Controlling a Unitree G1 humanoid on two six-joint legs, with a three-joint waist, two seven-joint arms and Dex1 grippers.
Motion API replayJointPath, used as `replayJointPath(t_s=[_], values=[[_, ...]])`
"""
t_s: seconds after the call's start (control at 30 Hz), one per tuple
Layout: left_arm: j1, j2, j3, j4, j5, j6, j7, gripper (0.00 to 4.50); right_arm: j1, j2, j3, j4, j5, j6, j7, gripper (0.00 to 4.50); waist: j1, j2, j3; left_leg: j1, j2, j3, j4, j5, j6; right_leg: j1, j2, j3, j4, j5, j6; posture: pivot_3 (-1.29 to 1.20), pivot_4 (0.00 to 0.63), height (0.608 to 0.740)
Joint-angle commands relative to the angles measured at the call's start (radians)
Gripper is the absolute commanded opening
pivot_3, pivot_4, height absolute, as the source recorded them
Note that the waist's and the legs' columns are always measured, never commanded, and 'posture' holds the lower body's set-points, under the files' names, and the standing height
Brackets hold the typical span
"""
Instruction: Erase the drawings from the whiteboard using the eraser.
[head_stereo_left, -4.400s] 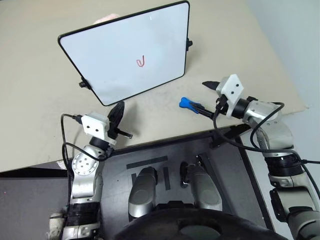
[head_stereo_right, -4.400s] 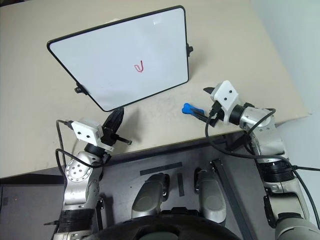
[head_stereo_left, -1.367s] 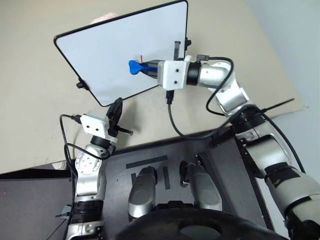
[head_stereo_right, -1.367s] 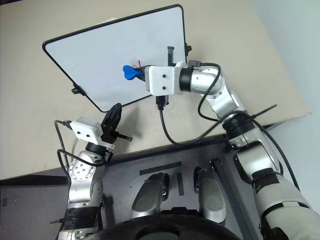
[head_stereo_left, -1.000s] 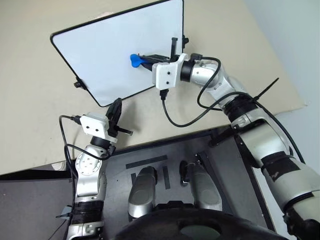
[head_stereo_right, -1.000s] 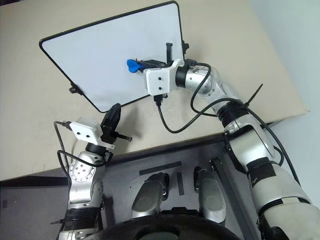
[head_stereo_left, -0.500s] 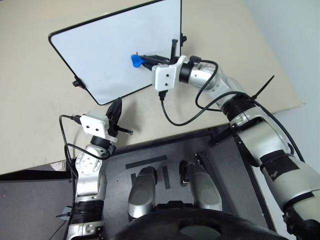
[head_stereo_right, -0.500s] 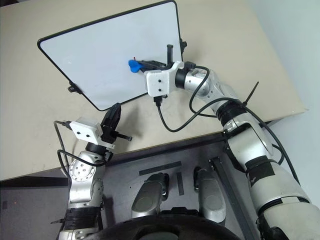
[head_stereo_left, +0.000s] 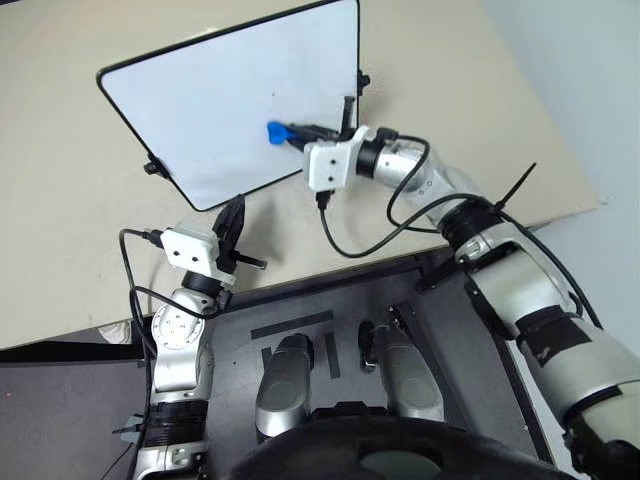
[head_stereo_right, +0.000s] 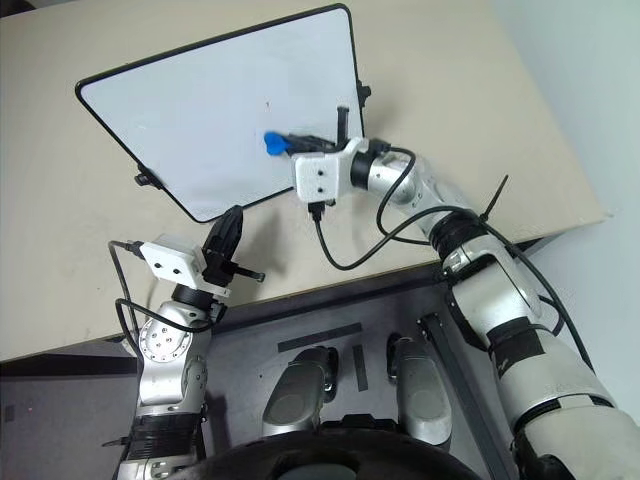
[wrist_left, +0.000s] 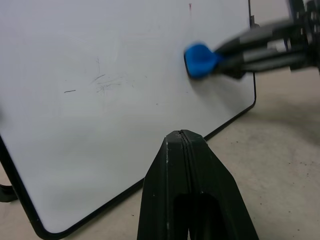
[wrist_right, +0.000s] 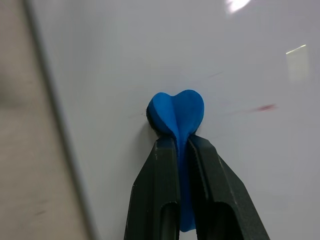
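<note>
The right tool pinches the blue eraser against the whiteboard; a faint red smear sits beside it. The left tool, fingers together, hangs near the board's lower edge above the table.

The whiteboard stands on the beige bench, its thin black frame curving round a lower corner. Faint grey smudges mark its white face, and a tiny red speck sits near the board's middle. The blue eraser presses against the board, pinched in the closed jaws of the right gripper, which reaches in from the right. Just in front of the board's lower edge, the left gripper holds its jaws pressed together, nothing between them.
</note>
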Motion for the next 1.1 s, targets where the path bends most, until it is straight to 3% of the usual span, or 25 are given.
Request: replayJointPath(t_s=[0.03,0.57,0.77,1.1], values=[[-0.005,-0.002,0.003,-0.019,-0.003,-0.022,-0.002,0.0,-0.017,0.004,-0.002,-0.008,-0.003,0.007,-0.002,0.08,0.0,0.0,0.0,0.0,0.0,0.0,0.0,0.0,0.0,0.0,0.0,0.0,0.0,0.0,0.0,0.0,0.15,0.74],[-0.01,0.0,0.001,-0.015,-0.005,-0.023,-0.007,0.0,-0.112,-0.037,-0.093,-0.066,0.03,0.029,-0.115,0.08,-0.006,0.0,0.0,0.0,0.0,0.0,0.0,-0.001,-0.001,0.0,0.0,0.0,0.0,0.002,-0.002,0.0,0.15,0.74],[-0.012,-0.001,-0.001,-0.013,-0.006,-0.024,-0.01,0.0,-0.098,-0.014,-0.098,-0.094,0.042,0.033,-0.095,0.08,-0.007,0.0,0.0,0.0,0.0,0.0,0.0,0.0,-0.001,0.0,0.0,0.0,0.0,-0.001,0.005,0.0,0.15,0.74],[-0.013,-0.002,-0.002,-0.013,-0.005,-0.023,-0.008,0.0,-0.013,0.023,-0.014,-0.079,0.001,0.027,0.003,0.08,-0.013,0.0,0.0,0.0,0.0,0.0,0.0,0.0,0.0,0.0,0.0,0.0,-0.001,-0.001,0.002,0.0,0.15,0.74]])
